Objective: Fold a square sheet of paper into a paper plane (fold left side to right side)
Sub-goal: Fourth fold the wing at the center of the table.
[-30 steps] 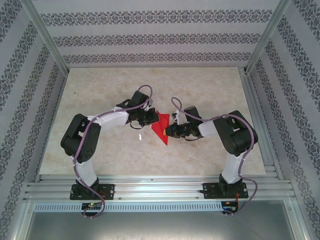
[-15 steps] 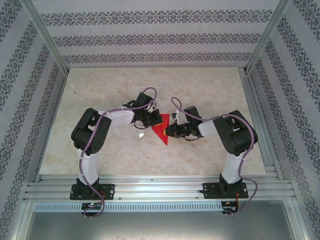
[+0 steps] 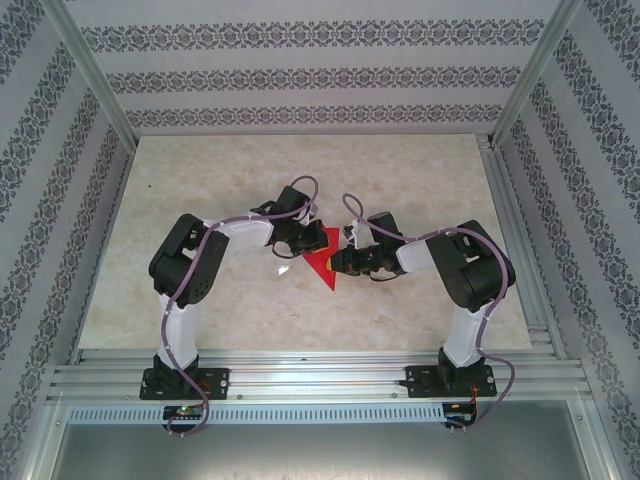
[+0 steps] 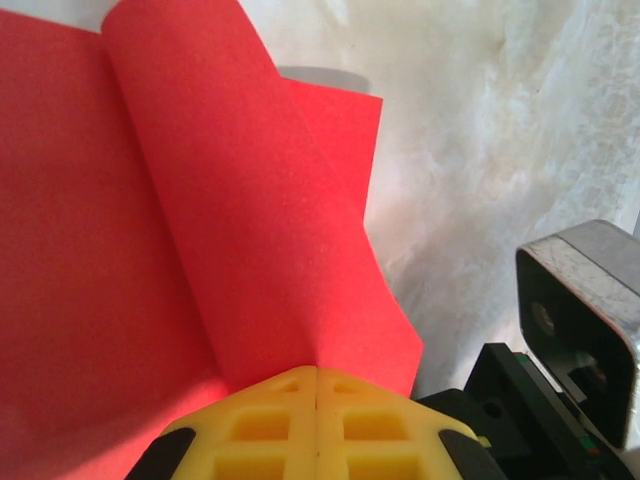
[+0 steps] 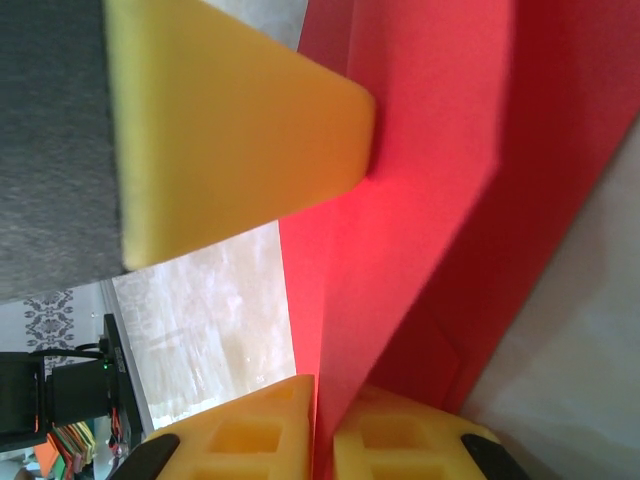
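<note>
The left arm [image 3: 235, 232] has swung in toward the middle over the last second. Its elbow now stands nearer the centre of the tabletop [image 3: 200, 180], and its wrist has crept rightward over the left edge of the square sheet of paper [image 3: 327, 270]. The right arm [image 3: 440, 255] has not stirred. The left jaws closed the last little way in the same span. I read this as the left-to-right fold under way: the left flap is lifted and being carried across, not yet laid flat or creased.

The paper lies at mid-tabletop between the two wrists, and from above it shows as a red wedge pointing toward the bases. In the left wrist view a red flap curls up off the layer beneath and runs down into the yellow pads [image 4: 265, 430]. These meet with no gap, so the left jaws are clenched on that flap. In the right wrist view the paper's edge passes between that arm's own pads [image 5: 250, 440], which are a sliver apart with only the sheet between them. The right jaws are therefore pinching the paper's right side, probably to anchor it
</note>
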`<state>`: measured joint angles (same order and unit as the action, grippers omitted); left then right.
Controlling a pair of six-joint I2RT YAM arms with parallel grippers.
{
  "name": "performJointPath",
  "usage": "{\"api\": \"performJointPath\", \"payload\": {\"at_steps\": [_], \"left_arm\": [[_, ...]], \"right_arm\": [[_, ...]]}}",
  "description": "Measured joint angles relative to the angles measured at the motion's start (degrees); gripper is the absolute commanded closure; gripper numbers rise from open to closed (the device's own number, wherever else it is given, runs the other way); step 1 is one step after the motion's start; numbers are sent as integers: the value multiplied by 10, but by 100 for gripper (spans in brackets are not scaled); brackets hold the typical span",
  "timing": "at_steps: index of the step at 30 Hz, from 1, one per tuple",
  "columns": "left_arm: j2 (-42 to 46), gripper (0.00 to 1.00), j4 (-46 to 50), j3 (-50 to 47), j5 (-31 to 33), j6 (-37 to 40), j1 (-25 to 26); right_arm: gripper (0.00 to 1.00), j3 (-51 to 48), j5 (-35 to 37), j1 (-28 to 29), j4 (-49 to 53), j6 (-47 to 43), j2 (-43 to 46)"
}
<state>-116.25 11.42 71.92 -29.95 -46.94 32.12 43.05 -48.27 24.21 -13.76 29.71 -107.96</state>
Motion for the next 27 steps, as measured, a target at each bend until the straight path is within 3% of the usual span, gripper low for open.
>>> {"api": "performJointPath", "payload": {"at_steps": [11, 18, 27], "left_arm": [[-22, 99, -1, 2, 5, 0, 3], [-22, 99, -1, 2, 9, -3, 3], [-22, 99, -1, 1, 11, -3, 3]], "right_arm": [[85, 1, -5, -2, 2, 2, 0], [74, 5, -10, -4, 11, 3, 6], [69, 3, 90, -15, 144, -25, 105]]}}
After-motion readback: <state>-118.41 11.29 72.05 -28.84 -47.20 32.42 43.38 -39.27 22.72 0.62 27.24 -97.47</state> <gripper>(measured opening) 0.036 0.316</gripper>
